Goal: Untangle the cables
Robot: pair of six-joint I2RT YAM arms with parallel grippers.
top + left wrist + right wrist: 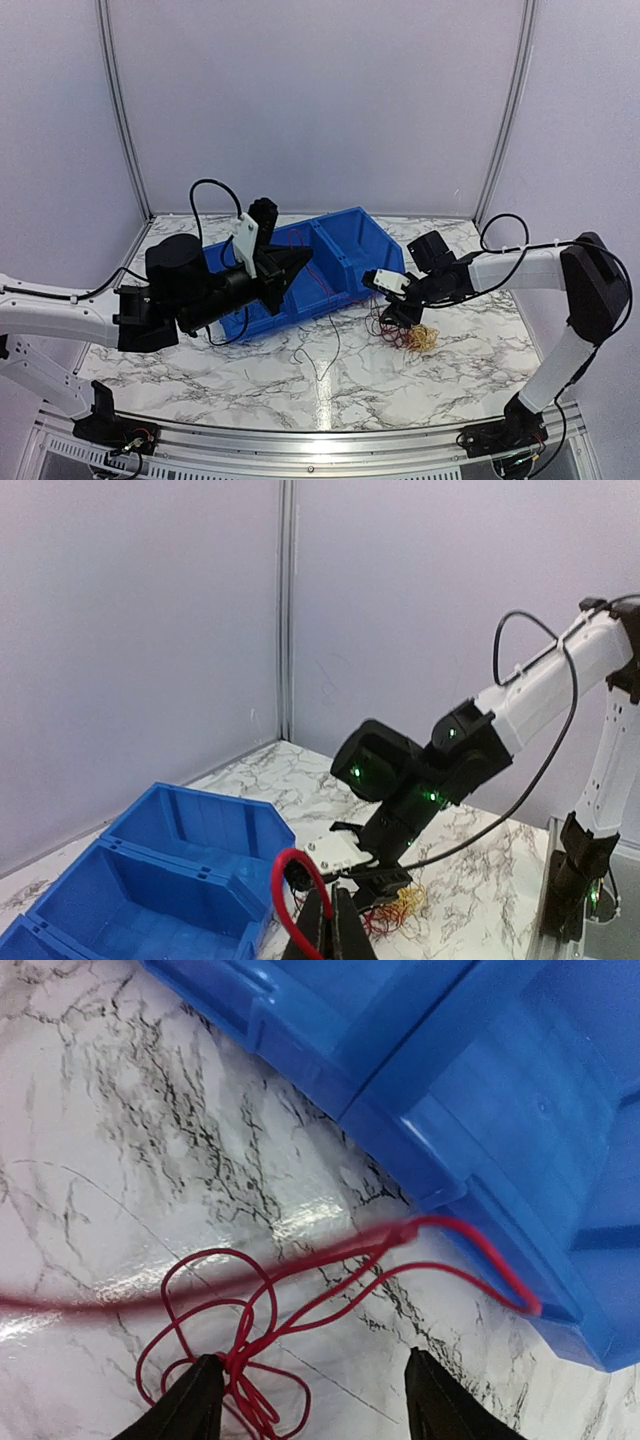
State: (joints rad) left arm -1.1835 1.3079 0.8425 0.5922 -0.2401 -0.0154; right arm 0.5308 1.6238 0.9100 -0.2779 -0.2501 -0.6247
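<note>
**Left hand** (324, 925): Your fingers are pressed together, pinching the red cable (292, 872), which arches up out of them in a short loop. In the top view this hand hangs over the middle of the blue bin (345, 250).

**Right hand** (312, 1385): Your fingers are spread, with the tips low over the tabletop (120, 1110). Red loops lie on the marble between them. In the wrist view the bin's near corner sits close, at 1 o'clock from the hand.

**Cables** (408, 335): This is a red and yellow tangle on the tabletop, at about 4 o'clock from the tabletop's middle, right under your right hand. One red strand leads from the loops to the bin's lower edge.

**Thin dark cable** (327, 360): Its end lies at 6 o'clock from the tabletop's middle, apart from the tangle, and it runs up to the red cable in your left hand.

**Bin**: It stands at 12 o'clock, set aslant, with its right end near the tangle.

**Room**: You have bare marble from 5 to 8 o'clock, between the dark cable and the near rail. Walls close the tabletop at 9, 12 and 3 o'clock. Your right elbow stands near the 3 o'clock wall.
</note>
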